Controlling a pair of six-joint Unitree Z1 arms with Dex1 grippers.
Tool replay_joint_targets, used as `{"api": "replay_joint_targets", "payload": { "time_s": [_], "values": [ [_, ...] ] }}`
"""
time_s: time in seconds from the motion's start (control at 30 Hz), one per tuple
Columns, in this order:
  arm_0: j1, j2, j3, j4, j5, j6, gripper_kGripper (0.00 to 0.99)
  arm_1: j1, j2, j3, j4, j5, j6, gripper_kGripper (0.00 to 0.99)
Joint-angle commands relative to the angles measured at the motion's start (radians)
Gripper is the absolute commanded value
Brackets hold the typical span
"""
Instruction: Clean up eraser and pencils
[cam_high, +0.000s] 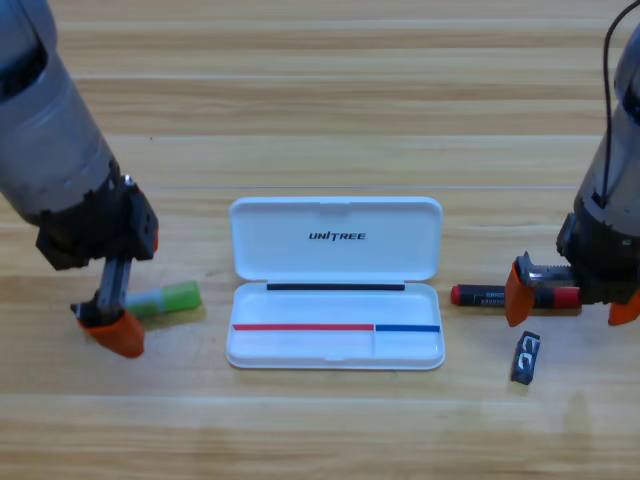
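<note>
The eraser (525, 357) is lying nearest, light and grippy, best pinched across its short sides. Just beyond, the right gripper (571, 302) is hovering above the stiff, roll-prone red pencil (480, 295) with jaws spread. The left gripper (118, 322) is hovering at the green pencil (165, 300); its jaws are spread too, and the white case (335, 240) is sitting open between.

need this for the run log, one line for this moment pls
left gripper at green pencil | right gripper above red pencil | eraser on table | case open
</note>
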Motion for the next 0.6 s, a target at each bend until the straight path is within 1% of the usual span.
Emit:
{"api": "replay_joint_targets", "payload": {
  "time_s": [0.03,0.17,0.27,0.37,0.5,0.6],
  "values": [
    [0.023,0.051,0.065,-0.046,-0.022,0.014,0.99,-0.004,0.082,0.028,-0.026,0.06,0.059,0.948],
    [0.023,0.069,0.085,-0.067,-0.032,0.013,0.99,0.013,0.094,0.031,-0.031,0.075,0.071,0.948],
    [0.023,0.08,0.089,-0.078,-0.036,0.013,0.99,0.013,0.119,0.037,-0.042,0.075,0.076,0.946],
    [0.023,0.086,0.089,-0.083,-0.042,0.013,0.99,0.013,0.142,0.045,-0.056,0.066,0.085,0.922],
    [0.023,0.095,0.086,-0.09,-0.044,0.01,0.99,0.013,0.159,0.055,-0.079,0.08,0.089,0.92],
    [0.028,0.098,0.085,-0.092,-0.041,0.01,0.99,0.016,0.173,0.057,-0.083,0.082,0.088,0.861]
  ]
}}
